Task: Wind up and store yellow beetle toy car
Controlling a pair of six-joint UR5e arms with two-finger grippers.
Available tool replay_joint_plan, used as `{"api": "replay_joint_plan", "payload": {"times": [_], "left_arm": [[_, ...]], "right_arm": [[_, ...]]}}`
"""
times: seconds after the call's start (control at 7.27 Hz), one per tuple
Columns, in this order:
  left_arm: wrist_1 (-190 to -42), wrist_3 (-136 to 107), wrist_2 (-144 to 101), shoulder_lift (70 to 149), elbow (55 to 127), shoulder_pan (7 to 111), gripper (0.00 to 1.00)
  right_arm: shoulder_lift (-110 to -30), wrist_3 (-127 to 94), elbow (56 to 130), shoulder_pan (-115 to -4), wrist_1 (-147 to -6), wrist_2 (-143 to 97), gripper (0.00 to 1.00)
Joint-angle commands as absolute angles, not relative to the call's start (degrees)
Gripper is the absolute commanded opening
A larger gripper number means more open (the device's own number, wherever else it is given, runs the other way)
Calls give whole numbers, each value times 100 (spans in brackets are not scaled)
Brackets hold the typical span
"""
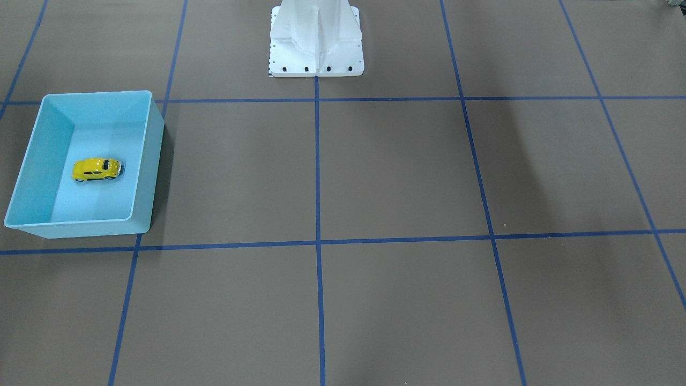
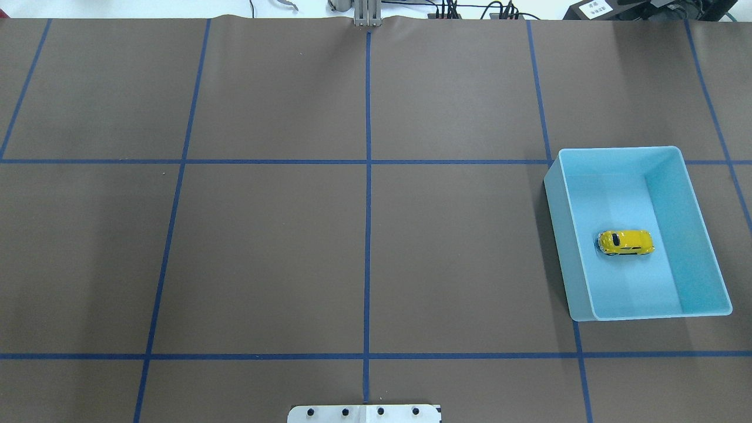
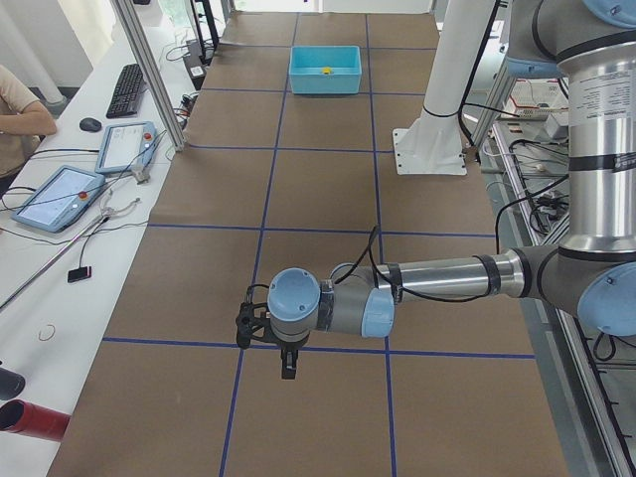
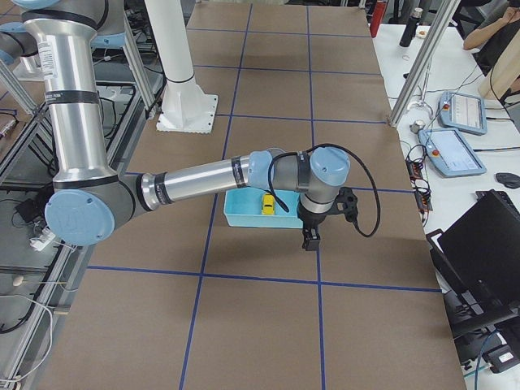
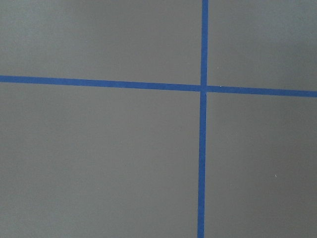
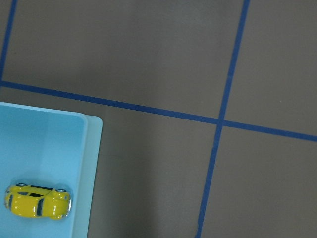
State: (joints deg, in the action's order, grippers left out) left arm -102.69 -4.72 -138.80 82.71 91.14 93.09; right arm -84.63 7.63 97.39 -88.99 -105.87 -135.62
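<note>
Car (image 1: 96, 169): inside bin (image 1: 156, 161), on its floor near the middle, touching no wall. Right gripper (image 4: 309, 242): hanging over table (image 4: 268, 309) just beside bin, apart from car; seen only from the side, so cannot tell whether jaws stand apart or together. Left gripper (image 3: 288, 370): well apart from bin, above a tape crossing (image 5: 203, 89); jaw spread likewise impossible to tell.

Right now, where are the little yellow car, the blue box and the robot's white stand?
yellow beetle toy car (image 2: 630, 239), overhead view, on its roof.
light blue bin (image 2: 684, 235), overhead view, on its inner side wall.
white robot base (image 1: 316, 37), front-facing view, on its middle rib.
</note>
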Motion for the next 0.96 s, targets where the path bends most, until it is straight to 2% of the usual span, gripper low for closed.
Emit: {"api": "replay_joint_plan", "payload": {"times": [0.0, 0.83], "left_arm": [[-10266, -483, -13878, 8271, 9114, 9316, 100], [-10274, -483, -13878, 8262, 9106, 9316, 100]], "right_arm": [[-8717, 729, 9195, -8912, -9560, -13535, 99], [-8815, 686, 9246, -8912, -9255, -13579, 99]]}}
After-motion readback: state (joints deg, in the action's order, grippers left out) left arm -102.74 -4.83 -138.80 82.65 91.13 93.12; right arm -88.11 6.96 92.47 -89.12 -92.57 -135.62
